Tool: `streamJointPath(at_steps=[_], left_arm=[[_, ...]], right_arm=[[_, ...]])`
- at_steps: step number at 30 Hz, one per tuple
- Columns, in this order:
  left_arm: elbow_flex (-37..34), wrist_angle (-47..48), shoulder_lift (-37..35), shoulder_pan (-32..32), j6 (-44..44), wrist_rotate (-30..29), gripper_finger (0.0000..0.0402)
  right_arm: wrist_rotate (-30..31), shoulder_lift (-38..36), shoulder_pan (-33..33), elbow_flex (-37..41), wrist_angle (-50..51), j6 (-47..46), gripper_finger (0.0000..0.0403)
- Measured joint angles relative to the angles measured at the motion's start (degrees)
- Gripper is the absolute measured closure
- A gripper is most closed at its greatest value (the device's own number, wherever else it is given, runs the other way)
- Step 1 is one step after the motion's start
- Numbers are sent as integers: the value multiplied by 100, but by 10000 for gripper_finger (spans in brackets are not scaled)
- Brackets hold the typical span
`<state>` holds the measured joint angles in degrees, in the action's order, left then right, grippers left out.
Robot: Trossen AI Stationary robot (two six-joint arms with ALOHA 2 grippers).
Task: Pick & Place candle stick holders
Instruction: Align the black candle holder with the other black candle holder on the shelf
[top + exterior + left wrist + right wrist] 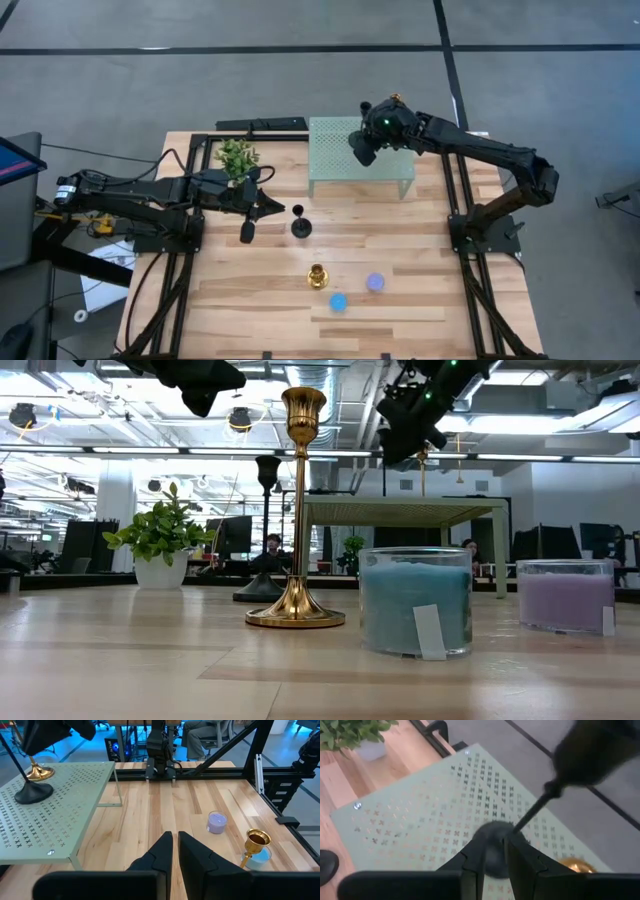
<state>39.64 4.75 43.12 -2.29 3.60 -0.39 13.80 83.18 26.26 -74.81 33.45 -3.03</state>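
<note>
A black candle stick holder (300, 226) and a gold one (318, 276) stand on their round bases on the wooden table. Another black holder (31, 791) and another gold one (39, 772) stand on the pale green perforated shelf (345, 165) at the far side. My right gripper (494, 851) hovers over the shelf just above the black holder's base (492, 837), with its fingers a little apart and touching nothing. My left gripper (175, 851) is shut and empty, raised above the table left of the black holder on the table.
A blue candle jar (338, 301) and a purple one (375, 283) stand near the gold holder on the table. A small green potted plant (237, 157) stands at the far left, beside the shelf. People sit in the room beyond the table.
</note>
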Motion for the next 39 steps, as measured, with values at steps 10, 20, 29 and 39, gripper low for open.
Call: streamJointPath(at_steps=[10, 20, 29, 39], left_arm=[[0, 0, -1, 1, 0, 1, 373], [0, 2, -1, 0, 0, 1, 373], [0, 42, 1, 1, -2, 1, 373], [0, 42, 0, 0, 0, 1, 373]], right_arm=[[-356, 0, -380, 0, 1680, -50, 342], [203, -295, -1519, 11, 1310, 372, 384], [1191, -1764, -2174, 996, 570, 385, 400], [45, -4604, -2878, 4465, -3277, 961, 400]])
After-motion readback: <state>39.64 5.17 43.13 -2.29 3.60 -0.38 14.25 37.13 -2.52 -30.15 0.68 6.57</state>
